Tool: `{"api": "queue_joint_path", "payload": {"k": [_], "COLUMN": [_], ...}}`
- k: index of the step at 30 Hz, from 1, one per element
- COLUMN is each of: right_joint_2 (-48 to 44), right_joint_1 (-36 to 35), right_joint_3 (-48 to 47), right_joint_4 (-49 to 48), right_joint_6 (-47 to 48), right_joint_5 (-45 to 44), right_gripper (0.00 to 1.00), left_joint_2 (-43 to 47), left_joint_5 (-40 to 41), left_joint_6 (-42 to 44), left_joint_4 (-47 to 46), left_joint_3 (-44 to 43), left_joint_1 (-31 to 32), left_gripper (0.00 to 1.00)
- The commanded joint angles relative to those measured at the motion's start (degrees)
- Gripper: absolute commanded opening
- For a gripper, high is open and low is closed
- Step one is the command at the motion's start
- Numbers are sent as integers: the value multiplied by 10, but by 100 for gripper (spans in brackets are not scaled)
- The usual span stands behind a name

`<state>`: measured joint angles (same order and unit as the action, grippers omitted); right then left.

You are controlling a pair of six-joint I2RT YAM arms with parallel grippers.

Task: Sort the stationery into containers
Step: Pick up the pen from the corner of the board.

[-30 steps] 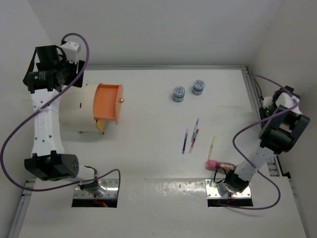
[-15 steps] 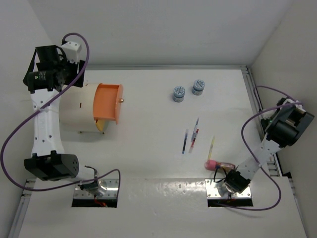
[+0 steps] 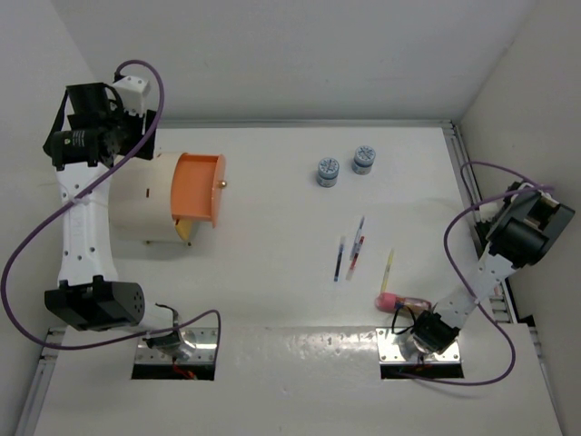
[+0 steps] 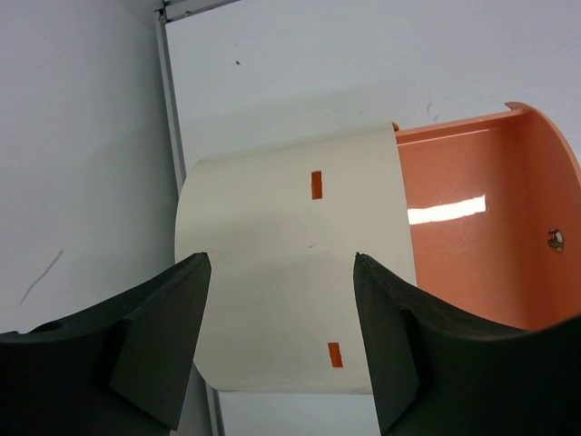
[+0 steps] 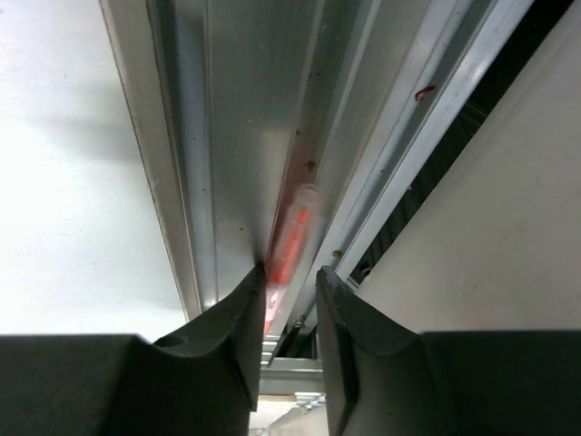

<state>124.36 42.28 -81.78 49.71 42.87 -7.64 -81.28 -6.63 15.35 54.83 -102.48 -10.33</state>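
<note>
At far left the left gripper hangs with its jaws wide apart, holding nothing, above the cream drum, whose orange drawer juts out. Mid-table stand two blue-and-white round pieces. Nearer lie thin pens, a yellow pen and the pink-and-tan cylinder. Over the right-hand rail, the right gripper shows a narrow gap at a blurred red pen; I cannot tell whether it grips.

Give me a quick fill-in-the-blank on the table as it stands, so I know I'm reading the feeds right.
The left gripper has its jaws ___, with the cream-coloured plastic drum showing between them.
___ round blue-and-white pieces stand towards the table's far side.
A blurred red-orange pen by the right gripper lies along a ___ rail.
Missing: open; two; metal.
</note>
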Motion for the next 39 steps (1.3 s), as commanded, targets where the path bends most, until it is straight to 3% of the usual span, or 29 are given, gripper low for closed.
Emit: {"api": "queue_joint_path", "payload": {"k": [1, 5, 7, 14, 23, 29, 34, 35, 36, 39], "right_joint_2": [33, 48, 49, 27, -98, -170, -115, -105, -99, -140], "right_joint_1": [12, 12, 13, 15, -40, -175, -322, -378, -408, -525], "right_joint_3": [7, 14, 15, 14, -67, -163, -433, -510, -529, -463], "right_joint_4": [-9, -15, -15, 9, 176, 272, 323, 314, 295, 113], "right_joint_6": [14, 12, 8, 2, -56, -135, -302, -330, -383, -503], "right_joint_5": [-5, -12, -17, 1, 99, 180, 282, 293, 321, 325], "right_gripper": [27, 14, 0, 0, 0, 0, 0, 0, 0, 0], "left_joint_2": [2, 0, -2, 0, 5, 8, 19, 24, 28, 32], "left_joint_5": [-1, 0, 2, 1, -5, -13, -24, -25, -28, -38], "left_joint_6": [-9, -9, -9, -8, -14, -31, -57, -59, -62, -75], "left_joint_4": [-1, -1, 0, -2, -17, -29, -55, -60, -71, -83], "left_joint_3": [-25, -28, -29, -22, -11, -9, 16, 21, 29, 34], "left_joint_1": [7, 7, 7, 8, 9, 9, 10, 11, 11, 13], "left_gripper": [71, 71, 71, 71, 71, 71, 71, 71, 71, 71]}}
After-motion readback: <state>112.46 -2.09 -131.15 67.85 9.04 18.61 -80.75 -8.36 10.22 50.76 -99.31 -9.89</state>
